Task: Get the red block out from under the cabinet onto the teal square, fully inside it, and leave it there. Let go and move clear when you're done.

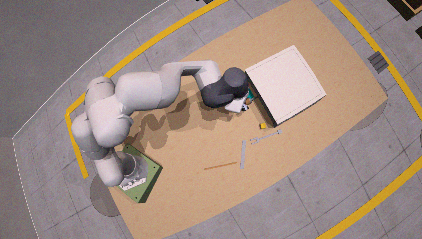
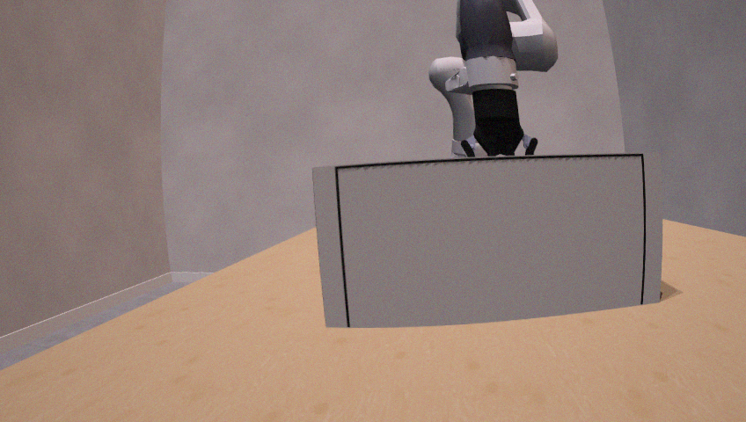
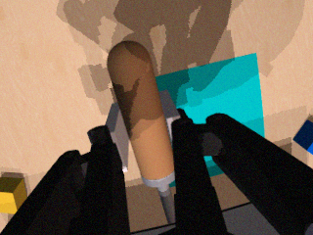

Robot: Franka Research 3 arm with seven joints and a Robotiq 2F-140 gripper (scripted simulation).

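Note:
My gripper (image 3: 143, 111) is shut on the brown wooden handle (image 3: 139, 108) of a tool whose grey metal shaft (image 3: 168, 204) runs down out of sight towards the cabinet. The teal square (image 3: 218, 101) lies on the table just beside the handle, partly covered by it and my fingers. In the overhead view my gripper (image 1: 245, 104) stands at the cabinet's open edge, with a sliver of the teal square (image 1: 251, 94) showing. The white cabinet (image 1: 285, 84) also fills the low side view (image 2: 486, 240), where my wrist (image 2: 497, 130) is behind it. The red block is not visible in any view.
A small yellow block (image 1: 262, 125) lies by the cabinet's front corner and also shows in the wrist view (image 3: 11, 192). A blue object (image 3: 305, 136) peeks in at the right. A grey forked tool (image 1: 266, 136), a grey bar (image 1: 243, 150) and a thin wooden stick (image 1: 220, 166) lie on the table.

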